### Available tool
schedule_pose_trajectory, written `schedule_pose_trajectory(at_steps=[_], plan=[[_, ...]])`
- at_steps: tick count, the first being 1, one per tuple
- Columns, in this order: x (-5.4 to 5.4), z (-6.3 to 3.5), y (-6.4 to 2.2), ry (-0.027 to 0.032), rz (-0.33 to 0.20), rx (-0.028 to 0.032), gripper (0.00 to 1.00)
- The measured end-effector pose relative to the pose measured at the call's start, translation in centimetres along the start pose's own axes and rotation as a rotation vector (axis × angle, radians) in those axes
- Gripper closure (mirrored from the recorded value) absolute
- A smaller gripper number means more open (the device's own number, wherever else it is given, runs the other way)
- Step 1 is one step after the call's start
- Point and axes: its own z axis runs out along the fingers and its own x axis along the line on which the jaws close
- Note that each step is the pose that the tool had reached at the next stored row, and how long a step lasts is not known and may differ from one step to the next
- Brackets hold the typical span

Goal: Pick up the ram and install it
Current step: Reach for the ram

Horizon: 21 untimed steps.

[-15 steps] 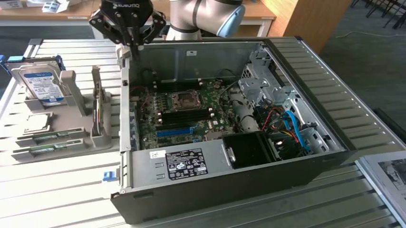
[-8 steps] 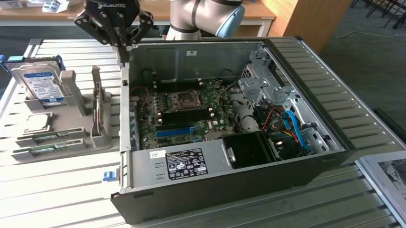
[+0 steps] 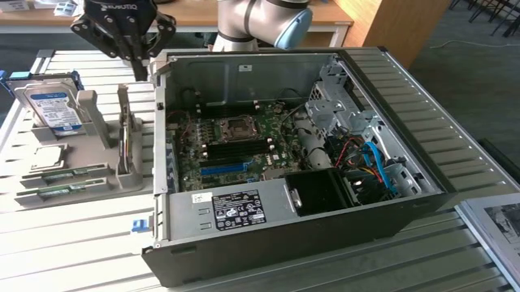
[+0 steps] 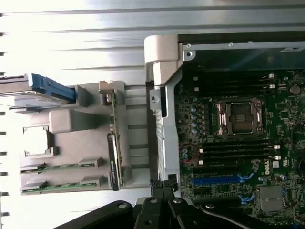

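On the exterior view's left, bare slats of the desk (image 3: pixel 73 243) are left free in front of a grey holder (image 3: pixel 134 182), which is set just beside the wall of the open computer case (image 3: pixel 268 261). The ram (image 3: pixel 57 193) is laid flat in the holder's nearest slot, with a second stick (image 3: pixel 63 177) just behind it. Farther back, a square chip (image 3: pixel 49 157) and an upright hard drive (image 3: pixel 53 109) are held. A thin board (image 3: pixel 125 143) is stood on edge by the case-side rim. The end effector (image 3: pixel 140 64) is seen closed and empty above the far end, well apart from the ram.
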Motion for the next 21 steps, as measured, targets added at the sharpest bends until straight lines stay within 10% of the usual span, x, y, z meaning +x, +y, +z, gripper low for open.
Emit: schedule_pose_trajectory(at_steps=[21], plan=[[7.1, -0.08, -0.53, -0.0001, 0.003, 0.0001, 0.9]])
